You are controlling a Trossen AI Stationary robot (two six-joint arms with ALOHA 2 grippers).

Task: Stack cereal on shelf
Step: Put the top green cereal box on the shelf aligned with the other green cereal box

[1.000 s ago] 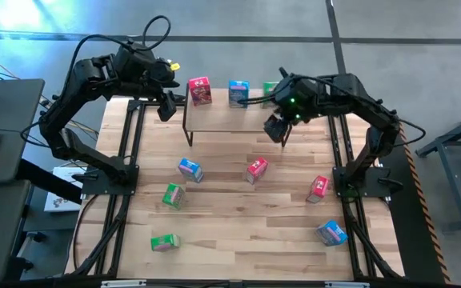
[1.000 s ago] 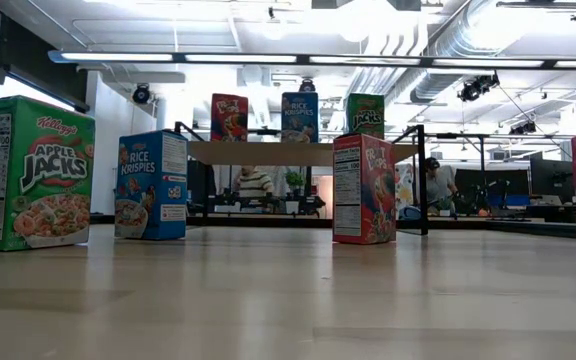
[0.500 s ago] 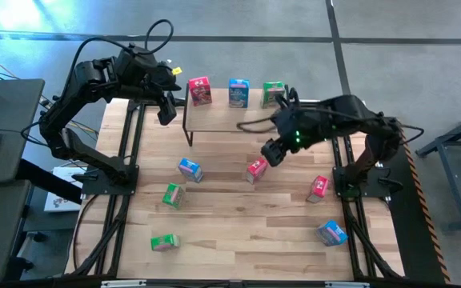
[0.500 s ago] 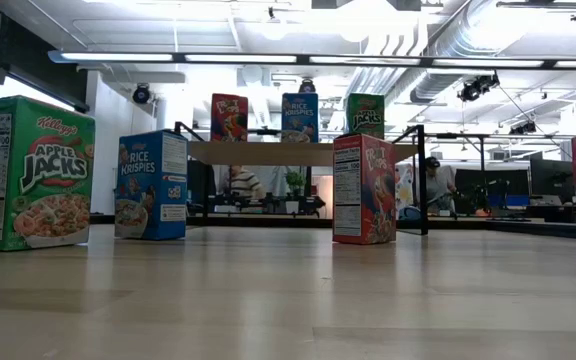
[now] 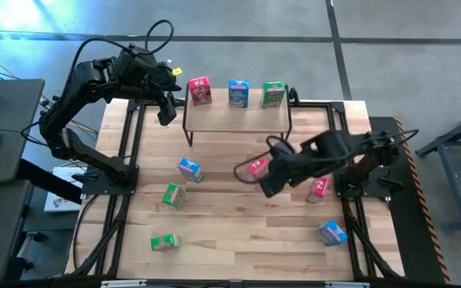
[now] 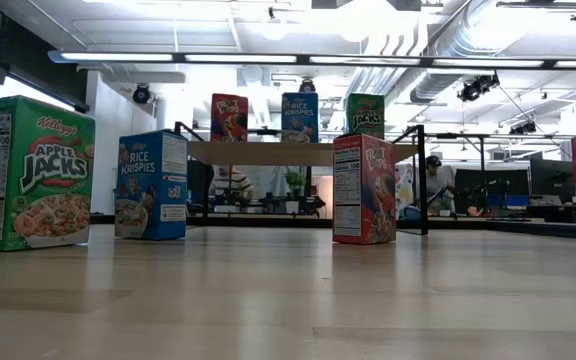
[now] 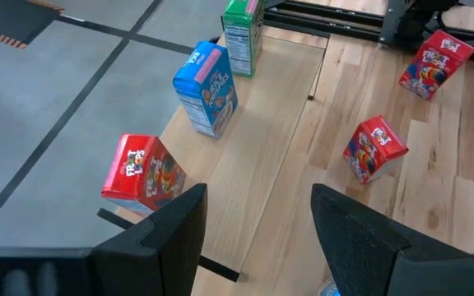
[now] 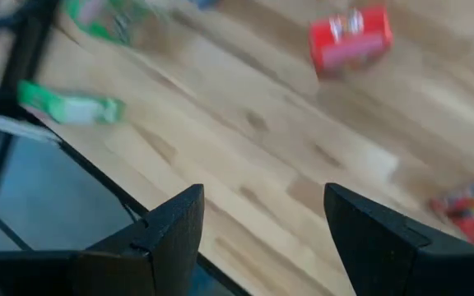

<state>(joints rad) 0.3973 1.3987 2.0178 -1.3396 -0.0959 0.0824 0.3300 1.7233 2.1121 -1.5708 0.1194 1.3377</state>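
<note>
Red cereal box [image 5: 256, 168] just beside right claw [image 5: 267, 186], apart.

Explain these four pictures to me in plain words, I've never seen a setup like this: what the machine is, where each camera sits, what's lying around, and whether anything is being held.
This is a robot with two dark arms at a wooden table, each ending in a two-finger gripper. One picture looks straight down from above, one looks level across the tabletop, and two come from cameras on the arms' wrists.

Three small cereal boxes stand on a little shelf: a red box, a blue box and a green box. Six more lie scattered on the table, two each of red, blue and green.

The left gripper hangs beside the shelf's end, open and empty. The right gripper is out over the table next to a loose red box, also open, holding nothing.
</note>
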